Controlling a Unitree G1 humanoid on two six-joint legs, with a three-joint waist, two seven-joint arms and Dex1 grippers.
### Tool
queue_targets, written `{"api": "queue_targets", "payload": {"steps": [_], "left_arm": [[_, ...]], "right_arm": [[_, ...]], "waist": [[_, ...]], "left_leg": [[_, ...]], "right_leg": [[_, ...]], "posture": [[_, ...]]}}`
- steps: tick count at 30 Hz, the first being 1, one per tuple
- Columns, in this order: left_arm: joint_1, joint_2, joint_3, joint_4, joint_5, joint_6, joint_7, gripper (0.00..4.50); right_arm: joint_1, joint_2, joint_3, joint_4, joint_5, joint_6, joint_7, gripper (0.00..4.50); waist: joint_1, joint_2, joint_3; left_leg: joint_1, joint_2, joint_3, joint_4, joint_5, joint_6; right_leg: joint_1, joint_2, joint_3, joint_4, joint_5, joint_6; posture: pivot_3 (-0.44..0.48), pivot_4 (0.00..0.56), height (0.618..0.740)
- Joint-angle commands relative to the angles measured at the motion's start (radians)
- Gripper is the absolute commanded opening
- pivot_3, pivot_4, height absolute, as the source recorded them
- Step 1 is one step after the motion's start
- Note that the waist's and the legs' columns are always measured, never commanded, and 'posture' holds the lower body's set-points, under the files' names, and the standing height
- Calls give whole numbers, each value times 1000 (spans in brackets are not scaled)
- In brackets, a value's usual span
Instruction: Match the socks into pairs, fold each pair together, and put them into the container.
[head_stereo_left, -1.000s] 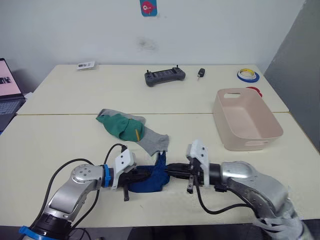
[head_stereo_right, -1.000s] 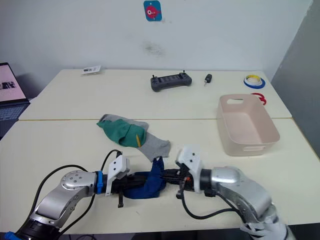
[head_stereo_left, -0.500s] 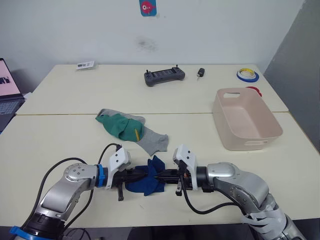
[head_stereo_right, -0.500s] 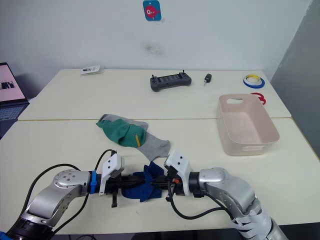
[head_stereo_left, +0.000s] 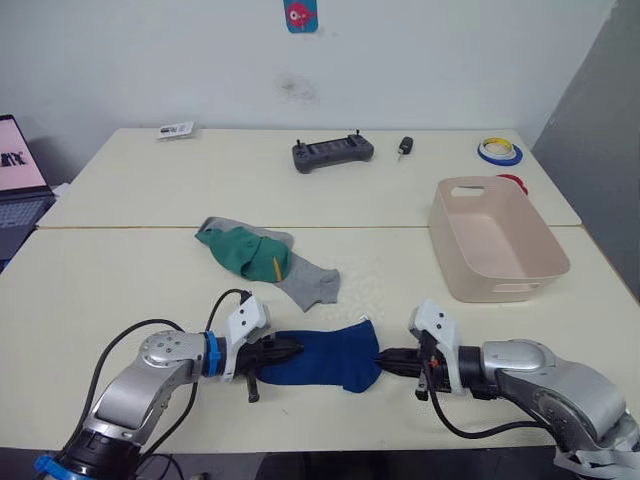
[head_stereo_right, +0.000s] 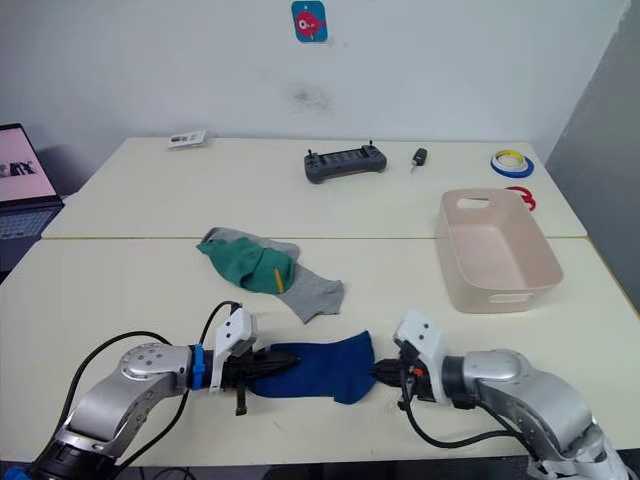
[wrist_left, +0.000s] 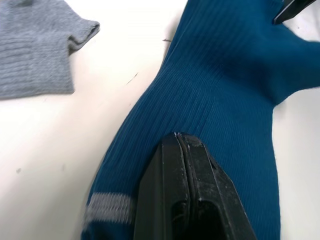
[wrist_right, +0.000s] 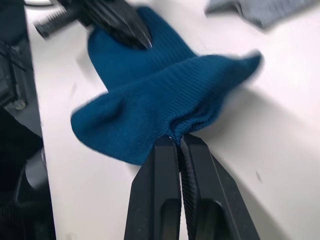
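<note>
Head views: dark blue ribbed fabric sock (head_stereo_left: 322, 359) lies stretched flat across the near edge of the cream table (head_stereo_left: 140, 280), between the two grippers. Left gripper (head_stereo_left: 290, 350) pinches its cuff end, right gripper (head_stereo_left: 385, 357) pinches the toe end. Behind it, near table centre, a green sock with a small yellow mark (head_stereo_left: 245, 254) sits bunched on top of a light grey sock (head_stereo_left: 310, 284); a second grey piece pokes out behind the green. Pale pink-beige rectangular plastic tub (head_stereo_left: 497, 239) with slot handles stands well apart to the right, nothing in it. Far table: black handheld controller (head_stereo_left: 332, 152), small black key fob (head_stereo_left: 404, 147), blue-and-yellow tape roll (head_stereo_left: 498, 151), white card (head_stereo_left: 175, 129). Laptop (head_stereo_left: 18, 180) at the left edge.

Left wrist view: the left gripper's black fingers (wrist_left: 192, 200) are closed tight together on the blue sock, next to its grey cuff stripe (wrist_left: 107, 207). The rib texture is clear here, which the head views don't resolve. Grey sock edge shows just beside it, apart from the blue.

Right wrist view: the right gripper's fingers (wrist_right: 197, 195) are clamped with only a sliver between them, pinching a gathered fold at the toe end. The sock bunches up at the grip. The left gripper's tips show on the far end of the sock.
</note>
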Motion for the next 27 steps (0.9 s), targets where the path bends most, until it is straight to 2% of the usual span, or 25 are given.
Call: {"api": "queue_targets", "payload": {"steps": [1, 3, 6, 13, 16, 17, 21, 27], "left_arm": [[20, -5, -29, -5, 13, 8, 0, 0], [27, -5, -30, -13, 13, 9, 2, 0], [37, -4, -31, -23, 13, 9, 4, 0], [51, -5, -35, -34, 15, 9, 7, 0], [53, -9, -38, -39, 16, 10, 11, 0], [54, -9, -38, -40, 16, 10, 11, 0], [57, -13, -43, -37, 18, 7, 13, 0], [58, -18, -51, -37, 20, 3, 16, 0]], "right_arm": [[-1, -11, -22, -26, 15, 13, -4, 60], [2, -20, -27, -11, 8, 19, -11, 60], [4, -29, -59, 1, 4, 19, -22, 786], [11, -36, -110, -16, 29, 18, -20, 3169], [51, 4, -201, -53, 114, 45, -40, 4292], [61, 14, -221, -61, 133, 52, -48, 4474], [142, 34, -231, -111, 128, 42, -98, 4474], [202, 134, -118, -144, 12, -27, -247, 4474]], "waist": [[0, 0, 0], [0, 0, 0], [0, 0, 0], [0, 0, 0], [1, 0, 0], [1, 0, 0], [1, 0, 0], [0, 0, 0]], "left_leg": [[0, 0, 0, 0, 0, 0], [0, 0, 0, 0, 0, 0], [0, 0, 0, 0, 0, 0], [0, 0, 0, 0, 0, 0], [0, 0, 0, 0, 0, 0], [0, 0, 0, 0, 0, 0], [0, 0, 0, 0, 0, 0], [0, 0, 0, 0, 0, 0]], "right_leg": [[0, 0, 0, 0, 0, 0], [0, 0, 0, 0, 0, 0], [0, 0, 0, 0, 0, 0], [0, 0, 0, 0, 0, 0], [0, 0, 0, 0, 0, 0], [0, 0, 0, -1, 0, 0], [1, 0, 0, -1, 0, 0], [0, 0, 0, -1, 0, 0]], "posture": [[0, 150, 740], [0, 150, 740], [0, 150, 740], [0, 150, 740], [0, 150, 740], [0, 150, 740], [0, 150, 740], [0, 150, 740]]}}
